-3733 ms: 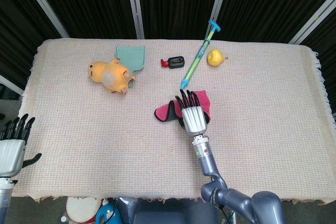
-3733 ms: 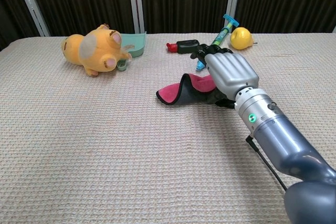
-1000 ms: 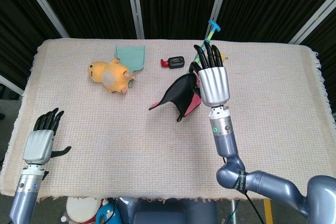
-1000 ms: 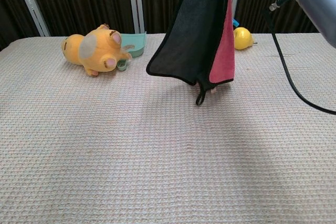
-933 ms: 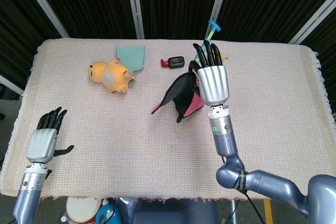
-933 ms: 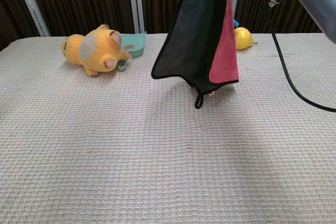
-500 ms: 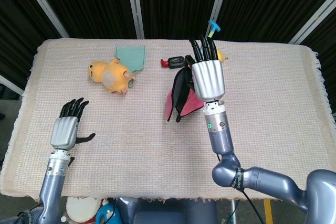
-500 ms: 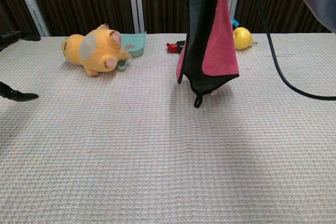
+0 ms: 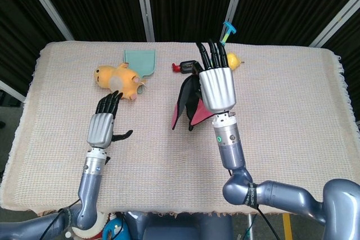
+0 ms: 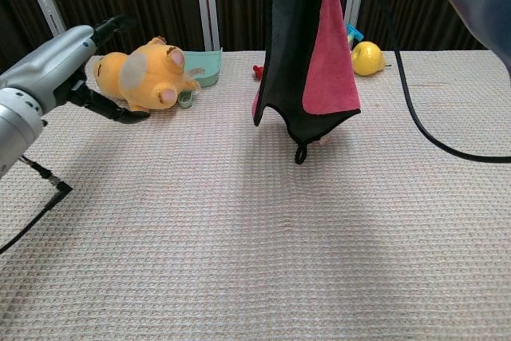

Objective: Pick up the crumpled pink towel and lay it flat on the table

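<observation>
The towel (image 10: 307, 45) hangs in the air at the centre of the chest view, pink on one face and black on the other, draped in a long fold whose lowest corner, with a small black loop, ends just above the table (image 10: 255, 229). In the head view it shows as a dark and pink fold (image 9: 188, 105) directly below and left of the right hand (image 9: 216, 85), which grips its top edge; the fingers point toward the far edge of the table. In the chest view that hand is cut off by the top of the frame, and only its grey forearm and a black cable show at the upper right.

The left hand (image 9: 103, 125) hovers over the left middle of the table, holding nothing, fingers extended and thumb spread to the side, well apart from the towel. In the chest view it appears at the upper left (image 10: 68, 61), just beside the plush toy (image 10: 148, 73).

A teal dustpan (image 9: 139, 61) lies touching the toy at the far side. A small black and red gadget (image 9: 185, 67), a blue-green syringe toy (image 9: 226, 31) and a yellow fruit (image 10: 366, 57) lie near the far edge, behind the towel.

The table is covered by a beige waffle-weave cloth with fringed ends. Black curtains with grey metal posts close the background.
</observation>
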